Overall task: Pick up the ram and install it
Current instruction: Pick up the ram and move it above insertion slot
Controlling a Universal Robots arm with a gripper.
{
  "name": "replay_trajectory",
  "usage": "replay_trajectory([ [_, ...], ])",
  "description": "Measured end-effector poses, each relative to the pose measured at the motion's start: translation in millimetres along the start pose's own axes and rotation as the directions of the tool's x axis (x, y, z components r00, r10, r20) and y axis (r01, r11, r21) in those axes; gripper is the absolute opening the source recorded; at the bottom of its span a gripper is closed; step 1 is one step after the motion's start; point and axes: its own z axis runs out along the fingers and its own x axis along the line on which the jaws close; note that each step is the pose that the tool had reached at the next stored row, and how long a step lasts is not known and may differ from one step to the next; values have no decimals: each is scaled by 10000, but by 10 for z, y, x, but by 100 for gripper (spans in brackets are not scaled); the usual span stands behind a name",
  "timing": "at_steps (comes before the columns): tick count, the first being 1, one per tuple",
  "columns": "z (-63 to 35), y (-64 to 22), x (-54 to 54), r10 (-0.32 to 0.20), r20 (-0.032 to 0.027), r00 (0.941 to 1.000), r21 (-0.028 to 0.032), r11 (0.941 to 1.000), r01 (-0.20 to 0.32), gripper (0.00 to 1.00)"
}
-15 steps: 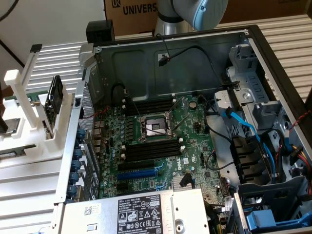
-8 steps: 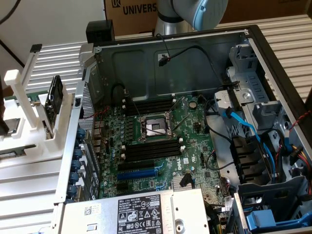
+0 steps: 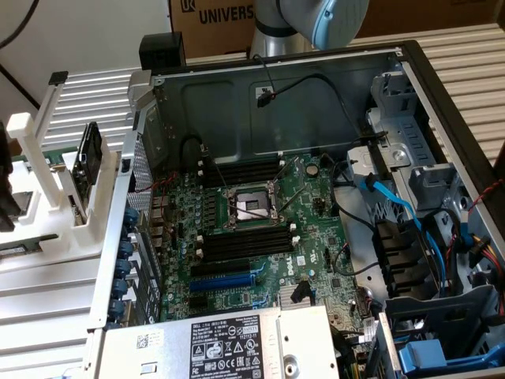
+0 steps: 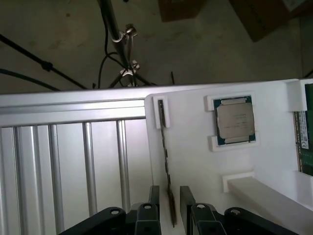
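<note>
Only at the pickup stage, hovering with gripper [image 4: 170, 197] spread either side of the ram [image 4: 166, 156] in its white holder [image 4: 195, 161], motherboard slots [image 3: 245, 243] empty.

1. Pale wall [image 3: 95, 31] at the back, on the exterior view's left.
2. Cardboard box [image 3: 225, 24] printed "UNIVERS" against it.
3. Ribbed aluminium tabletop [image 3: 47, 332], light even, no hard shadows.
4. Wrist view: dull grey-brown floor [image 4: 220, 54], dim.
5. On the floor: tripod legs [image 4: 128, 68], black cables [image 4: 29, 58], brown boxes [image 4: 178, 9].
</note>
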Motion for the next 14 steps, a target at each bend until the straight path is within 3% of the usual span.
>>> replay_trajectory([
  [14,274,-1,18,-1,0,10000,1,10000,1,31],
])
